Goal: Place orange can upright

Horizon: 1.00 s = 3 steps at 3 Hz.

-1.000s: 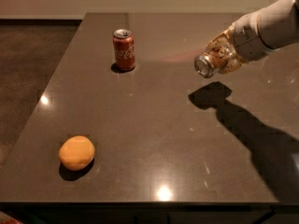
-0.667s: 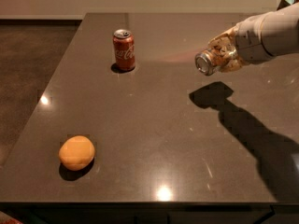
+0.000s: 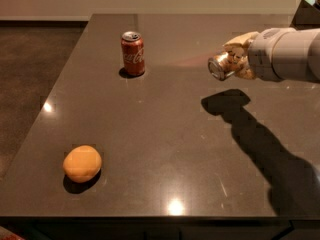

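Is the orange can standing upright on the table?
No: the gripper holds the orange can on its side in the air above the right part of the table, with its shadow below.

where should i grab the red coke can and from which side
Grip the red Coke can around the middle of its side wall, coming in level from the picture's right. It stands upright on the table, so its round wall faces sideways, and the gripper is off to that side, in the air, though shut on the orange can.
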Tool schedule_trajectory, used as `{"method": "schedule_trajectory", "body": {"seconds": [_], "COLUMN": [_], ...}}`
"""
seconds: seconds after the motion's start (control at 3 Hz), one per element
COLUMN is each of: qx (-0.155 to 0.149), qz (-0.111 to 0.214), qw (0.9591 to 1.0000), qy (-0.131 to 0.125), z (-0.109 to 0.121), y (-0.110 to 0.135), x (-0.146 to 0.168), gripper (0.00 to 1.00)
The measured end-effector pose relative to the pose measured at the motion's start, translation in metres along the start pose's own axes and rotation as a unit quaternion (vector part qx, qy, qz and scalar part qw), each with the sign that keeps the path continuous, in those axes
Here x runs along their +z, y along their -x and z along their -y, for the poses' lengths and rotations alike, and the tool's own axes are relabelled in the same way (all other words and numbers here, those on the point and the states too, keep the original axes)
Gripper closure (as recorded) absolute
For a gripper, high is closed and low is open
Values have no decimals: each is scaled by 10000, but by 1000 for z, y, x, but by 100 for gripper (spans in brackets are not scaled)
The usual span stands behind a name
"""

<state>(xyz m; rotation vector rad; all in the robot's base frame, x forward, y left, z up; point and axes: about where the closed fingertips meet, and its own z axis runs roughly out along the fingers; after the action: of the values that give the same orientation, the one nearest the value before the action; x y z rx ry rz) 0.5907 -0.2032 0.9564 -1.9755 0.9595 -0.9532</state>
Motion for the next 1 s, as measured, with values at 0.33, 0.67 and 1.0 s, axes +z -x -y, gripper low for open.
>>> {"method": "schedule_trajectory", "body": {"seconds": [0.33, 0.67, 1.0], "qx": [-339, -380, -420], "qz": [-475, -657, -664], "qw": [9976, 9949, 9945], "qy": [-380, -666, -688], "z": [4, 21, 23], "y": [-5, -12, -11], "x": [-3, -5, -6], "gripper": [100, 100, 100]}}
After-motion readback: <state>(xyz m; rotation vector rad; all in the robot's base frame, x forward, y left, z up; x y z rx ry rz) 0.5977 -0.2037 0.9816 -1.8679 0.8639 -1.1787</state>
